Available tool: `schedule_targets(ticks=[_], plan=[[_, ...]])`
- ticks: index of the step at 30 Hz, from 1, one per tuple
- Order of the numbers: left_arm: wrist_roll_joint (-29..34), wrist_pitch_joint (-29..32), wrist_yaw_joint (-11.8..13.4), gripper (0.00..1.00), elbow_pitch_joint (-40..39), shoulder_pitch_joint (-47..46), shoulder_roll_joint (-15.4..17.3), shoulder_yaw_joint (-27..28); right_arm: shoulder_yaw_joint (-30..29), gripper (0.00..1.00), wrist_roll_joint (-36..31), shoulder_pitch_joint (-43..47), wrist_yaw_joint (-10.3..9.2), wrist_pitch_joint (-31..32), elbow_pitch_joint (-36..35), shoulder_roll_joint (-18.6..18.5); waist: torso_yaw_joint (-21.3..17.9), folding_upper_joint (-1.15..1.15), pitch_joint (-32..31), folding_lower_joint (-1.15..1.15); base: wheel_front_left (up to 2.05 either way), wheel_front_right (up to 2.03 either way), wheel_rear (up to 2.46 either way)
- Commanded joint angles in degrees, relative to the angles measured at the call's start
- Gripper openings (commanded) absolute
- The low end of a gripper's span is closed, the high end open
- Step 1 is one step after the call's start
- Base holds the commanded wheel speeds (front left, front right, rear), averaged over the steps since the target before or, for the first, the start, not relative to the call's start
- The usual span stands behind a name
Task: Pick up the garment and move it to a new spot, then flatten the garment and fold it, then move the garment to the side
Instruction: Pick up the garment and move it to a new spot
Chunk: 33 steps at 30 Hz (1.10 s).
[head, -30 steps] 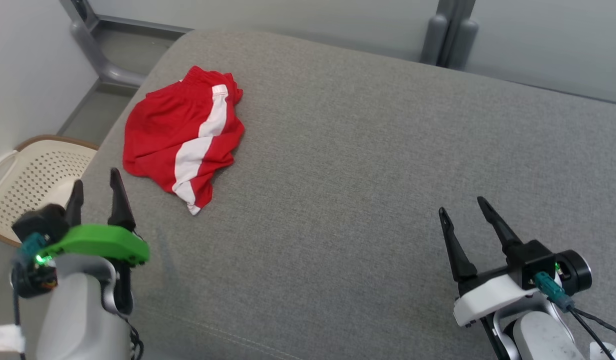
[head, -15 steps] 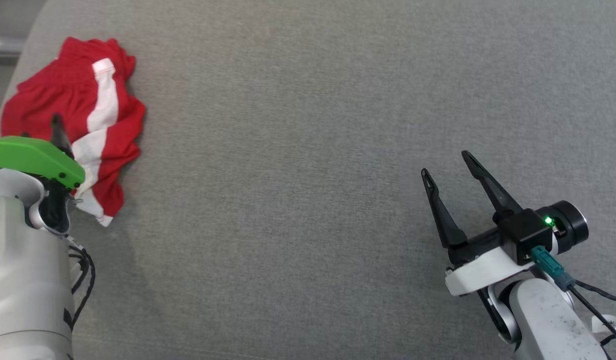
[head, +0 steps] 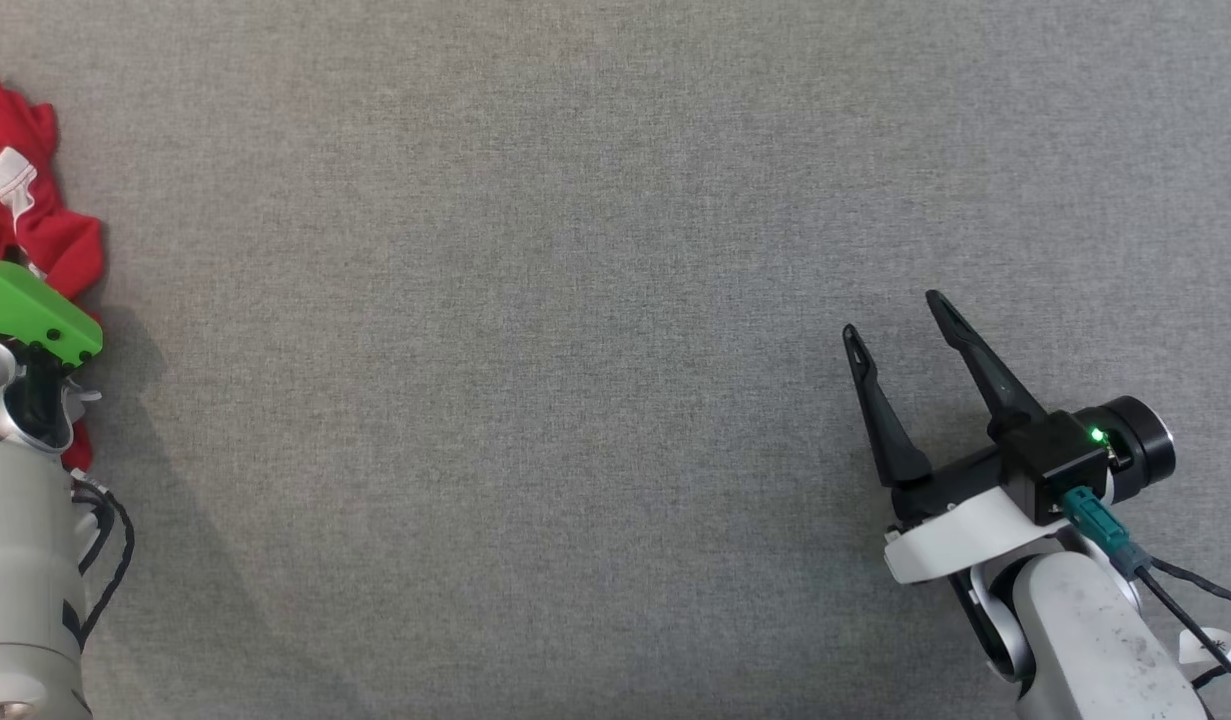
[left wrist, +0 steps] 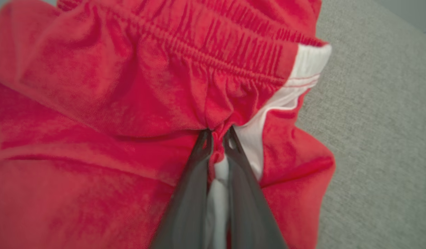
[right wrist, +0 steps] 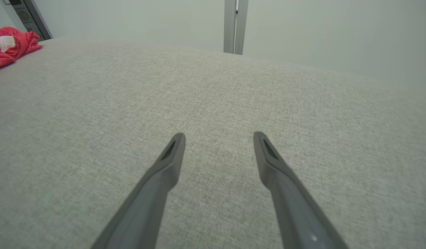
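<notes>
The garment [left wrist: 136, 90] is a pair of red shorts with a white side stripe and a gathered elastic waistband. In the left wrist view my left gripper [left wrist: 217, 136] is shut on a pinch of red cloth just under the waistband. In the head view the garment [head: 30, 225] lies bunched at the far left edge, partly covered by the left arm's green wrist cover [head: 30, 312]. My right gripper [head: 895, 312] hovers open over bare grey fabric at the lower right, holding nothing. The right wrist view has the garment [right wrist: 10, 46] far off at the upper left.
The grey upholstered surface [head: 535, 330] spans the head view between the two arms. In the right wrist view a pale wall with a grey vertical post [right wrist: 235, 26] stands behind its far edge. A black cable [head: 105, 560] hangs from the left arm.
The head camera has turned down and rightwards, so the garment sits at the frame's left edge. My left gripper reached onto the garment and closed on it. The right gripper stayed open.
</notes>
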Motion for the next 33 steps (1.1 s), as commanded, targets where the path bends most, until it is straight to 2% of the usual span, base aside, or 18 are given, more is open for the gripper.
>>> schedule_targets(ticks=[1,8,13,20,27,33], plan=[[0.3,0.0,-0.6,0.00,1.2,1.7,-0.8,-0.6,0.4,1.00,0.2,-0.8,-0.11,-0.2,0.3,0.4,0.2,0.00,-1.9,-0.01,0.00,0.00,0.00],[-0.2,-4.8,-2.4,0.00,-3.3,1.0,1.3,-0.5,1.5,1.00,1.8,0.0,-0.11,-0.2,2.1,2.1,1.2,0.00,-9.5,-0.01,0.00,0.00,0.00],[-0.9,-5.8,-4.1,0.00,-8.9,0.0,0.2,-1.9,2.0,1.00,3.2,1.0,-0.11,-0.2,3.4,3.6,0.3,0.00,-15.3,-0.01,0.00,0.00,0.00],[-2.5,-2.7,-5.2,0.00,-21.1,0.6,-4.8,-6.5,1.9,1.00,4.2,3.0,-0.11,-0.2,4.2,5.1,-3.5,0.00,-20.8,-0.01,0.00,0.00,0.00],[-3.4,1.1,-5.3,0.00,-34.0,4.7,-10.6,-11.8,0.4,1.00,4.3,4.3,-0.11,-0.2,4.2,5.6,-8.8,0.00,-23.2,-0.01,0.00,0.00,0.00],[-6.0,3.2,-4.6,0.00,-40.7,8.9,-12.7,-19.1,0.3,1.00,3.8,4.3,-0.11,-0.2,3.7,5.8,-14.0,0.00,-22.6,-0.01,0.00,0.00,0.00]])
